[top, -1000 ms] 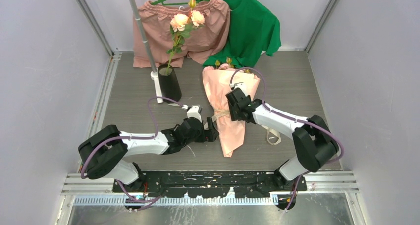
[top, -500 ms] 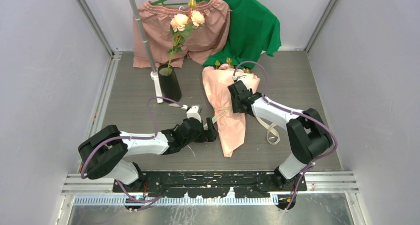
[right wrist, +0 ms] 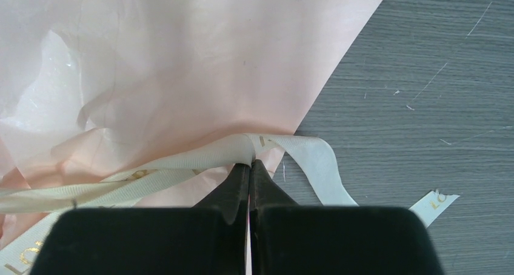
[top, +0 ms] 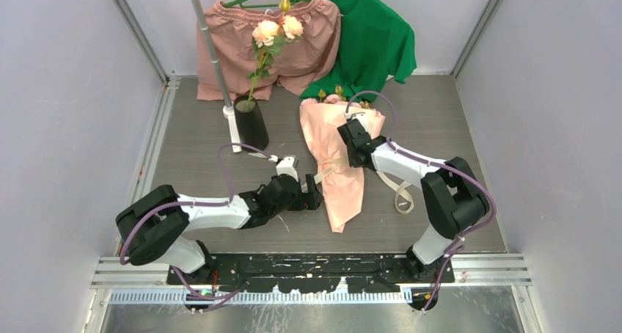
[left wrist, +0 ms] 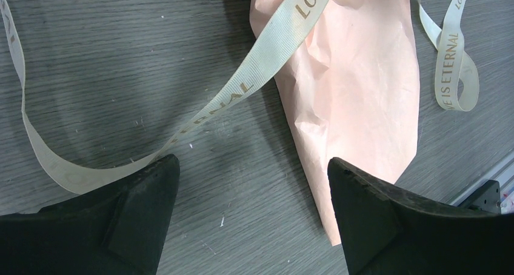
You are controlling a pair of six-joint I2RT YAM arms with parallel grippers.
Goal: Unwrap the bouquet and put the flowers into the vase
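The bouquet (top: pixel 339 173) lies on the table in salmon-pink paper (right wrist: pixel 182 63), its narrow tip (left wrist: pixel 357 117) toward the arms. Of the flowers, only small buds (top: pixel 334 95) and a few pink heads show at its far end. A cream ribbon (right wrist: pixel 200 157) crosses the paper, and my right gripper (right wrist: pixel 250 164) is shut on it at the paper's right edge. From above, the right gripper (top: pixel 350 159) sits over the bouquet's middle. The left gripper (left wrist: pixel 251 163) stands open, low over the table, left of the tip (top: pixel 312 192). A loose ribbon strand (left wrist: pixel 242 87) trails past its left finger. The black vase (top: pixel 251 124) stands back left.
Peach-cream roses (top: pixel 277 31) stand in the vase. A grey pole (top: pixel 213 54) with a white base is beside it. Pink shorts (top: pixel 235 43) and a green shirt (top: pixel 374 39) hang at the back. A ribbon tail (top: pixel 402 197) lies right of the bouquet.
My right gripper has shifted slightly toward the back along the bouquet and closed on the ribbon. The ribbon's left strand has pulled out straighter. The left arm has not moved.
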